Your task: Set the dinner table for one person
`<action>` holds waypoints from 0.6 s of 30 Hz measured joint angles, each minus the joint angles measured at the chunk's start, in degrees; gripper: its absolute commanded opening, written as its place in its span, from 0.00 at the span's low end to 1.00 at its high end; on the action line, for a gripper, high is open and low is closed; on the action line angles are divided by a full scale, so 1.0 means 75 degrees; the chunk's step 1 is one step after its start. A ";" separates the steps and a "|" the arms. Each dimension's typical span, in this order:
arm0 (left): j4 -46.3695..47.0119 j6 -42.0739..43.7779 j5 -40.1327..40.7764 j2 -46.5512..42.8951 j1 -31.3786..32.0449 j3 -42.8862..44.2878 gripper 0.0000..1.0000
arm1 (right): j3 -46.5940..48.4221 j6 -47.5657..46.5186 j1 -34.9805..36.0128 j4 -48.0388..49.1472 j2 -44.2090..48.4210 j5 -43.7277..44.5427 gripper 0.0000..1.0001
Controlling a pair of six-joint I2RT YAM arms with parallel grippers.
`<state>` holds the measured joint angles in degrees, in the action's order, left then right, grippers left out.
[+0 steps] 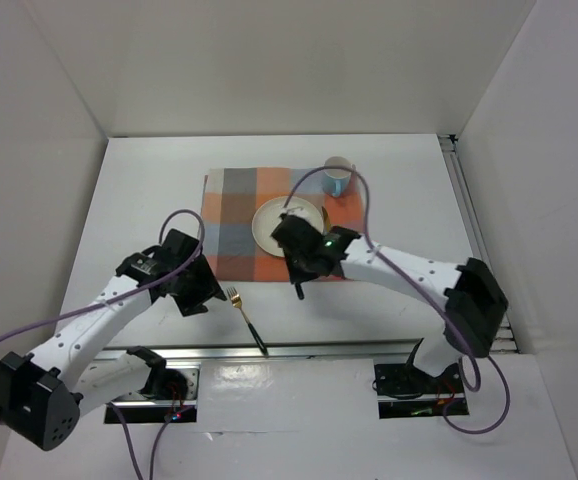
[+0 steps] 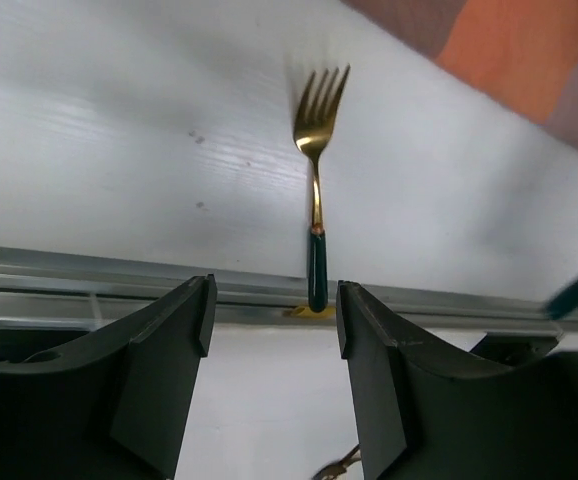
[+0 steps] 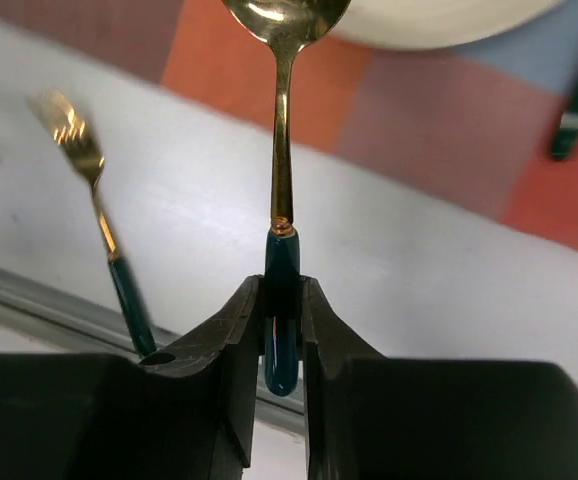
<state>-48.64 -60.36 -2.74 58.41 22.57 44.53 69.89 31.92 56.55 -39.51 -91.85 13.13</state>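
Gold spoon, light and slick: my right gripper pinches its green handle; left gripper hangs open, empty.

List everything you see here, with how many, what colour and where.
table: one, white, walled in
rail: one, metal, along the table's near edge
placemat: one, orange-blue checked, mid-table
plate: one, white, on the placemat
mug: one, pale blue, placemat's far right corner
fork: one, gold with dark green handle, on bare table, handle end over the rail
spoon: one, gold with dark green handle, held by its handle
other utensil: one, gold with dark green handle, on the placemat
left gripper: one, black, open, near the fork
right gripper: one, black, shut on the spoon
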 measured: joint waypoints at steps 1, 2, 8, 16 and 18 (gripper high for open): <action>0.0079 -0.0055 -0.0044 0.0044 0.0198 -0.0064 0.68 | -0.0090 -0.0003 -0.0289 -0.0020 0.0321 0.0041 0.00; 0.0172 -0.0169 -0.0093 0.0114 0.0399 -0.0131 0.68 | -0.0204 -0.0050 -0.0656 0.0003 0.0595 0.0012 0.00; 0.0632 -0.0592 -0.0367 0.0807 0.1550 -0.0341 0.70 | -0.0443 -0.0583 -0.2792 0.0102 0.0729 0.0000 0.00; 0.1241 -0.0842 -0.0679 0.1923 0.2498 -0.0344 0.72 | -0.0437 -0.1320 -0.3722 0.0557 -0.0699 -0.0204 0.00; 0.1355 -0.0854 -0.0737 0.2171 0.2605 -0.0344 0.72 | -0.0411 -0.1440 -0.3858 0.0662 -0.0927 -0.0259 0.08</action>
<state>-38.48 -66.76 -8.27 74.70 42.11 41.95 66.81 21.12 27.62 -34.54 -98.80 11.18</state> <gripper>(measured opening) 0.717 0.242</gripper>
